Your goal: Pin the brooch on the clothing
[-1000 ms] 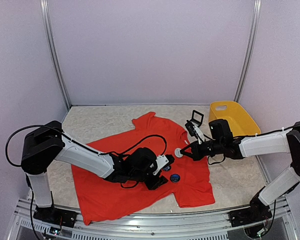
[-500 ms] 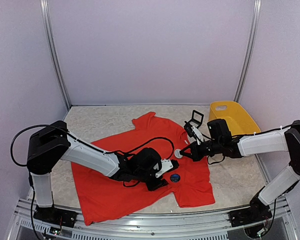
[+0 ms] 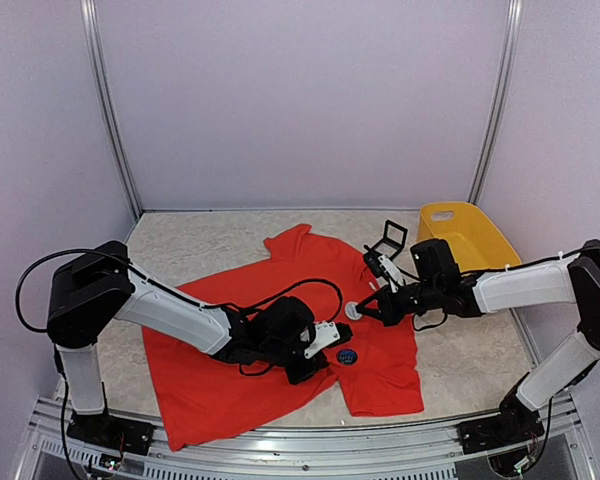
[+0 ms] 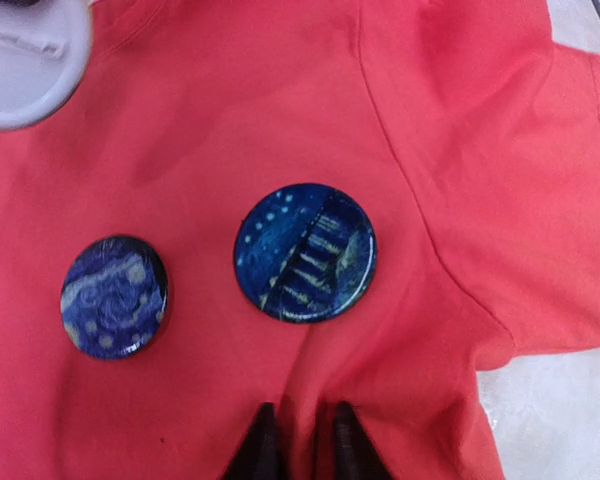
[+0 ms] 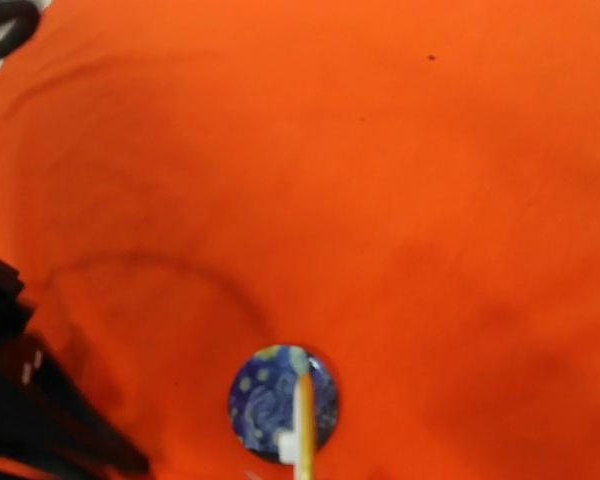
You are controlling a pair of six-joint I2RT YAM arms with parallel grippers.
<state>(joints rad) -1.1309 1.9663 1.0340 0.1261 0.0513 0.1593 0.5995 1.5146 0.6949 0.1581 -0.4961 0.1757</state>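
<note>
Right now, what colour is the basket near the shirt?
Bright yellow; the basket shows best in the top view.

The pale table [image 3: 180, 240] carries the T-shirt [image 3: 205, 395] and a yellow basket [image 3: 477, 236].

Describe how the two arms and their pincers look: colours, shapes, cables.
The left arm and right arm both have white tubular links between bulky black joint housings, with loose black cables looping alongside. The left pincer ends in two slim, dark, tapered fingers; the right pincer is black as well.
</note>
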